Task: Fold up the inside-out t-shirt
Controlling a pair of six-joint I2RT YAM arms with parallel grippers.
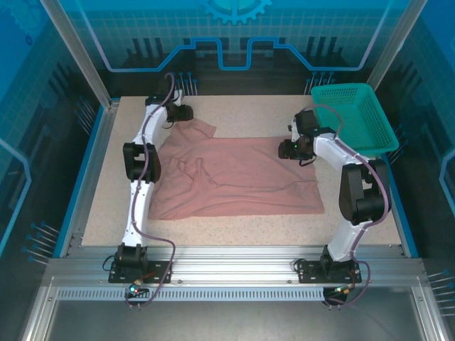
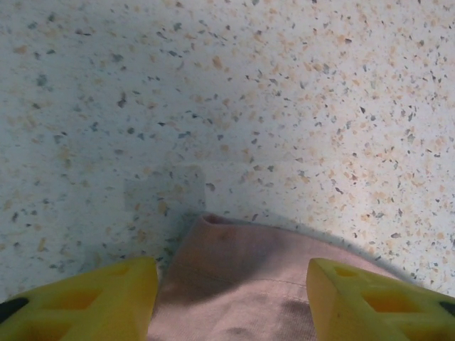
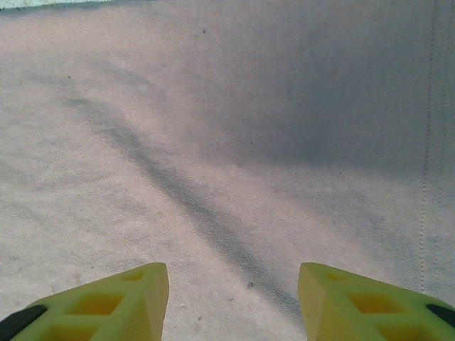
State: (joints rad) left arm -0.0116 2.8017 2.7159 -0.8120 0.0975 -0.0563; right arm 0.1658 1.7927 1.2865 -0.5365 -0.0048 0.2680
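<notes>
**Both claws apart over the shirt, nothing gripped yet**

The shirt [image 1: 242, 177] lies spread across the middle of the bench [image 1: 234, 231]. It is rumpled toward 9 o'clock and flatter toward 3.

My left claw [image 1: 183, 115] sits at the shirt's 11 o'clock corner. In its wrist view my fingers [image 2: 106, 302] stand apart, a rounded tip of cloth lies between them, and there is bare bench beyond.

My right claw [image 1: 288, 149] is at the shirt's 2 o'clock edge. It is also apart, low over flat cloth, with a stitched line down the 3 o'clock side of its view. The basket [image 1: 348, 87] stands at 1 o'clock, close behind that arm.

What worries me:
- **Left side:** only a sliver of corner sits between the fingers. If I close here I may catch too little, and the cloth would slip out on the lift.
- **Right side:** the cloth is smooth and flat, so the fingers could slide over it or pinch only the top layer.
- **Uneven grip:** if one side holds and the other does not, the fold will go skewed.
- **Creases:** the 9 o'clock wrinkles would be pressed into the fold.
- **Basket:** a wide swing of the right arm could knock it.
</notes>
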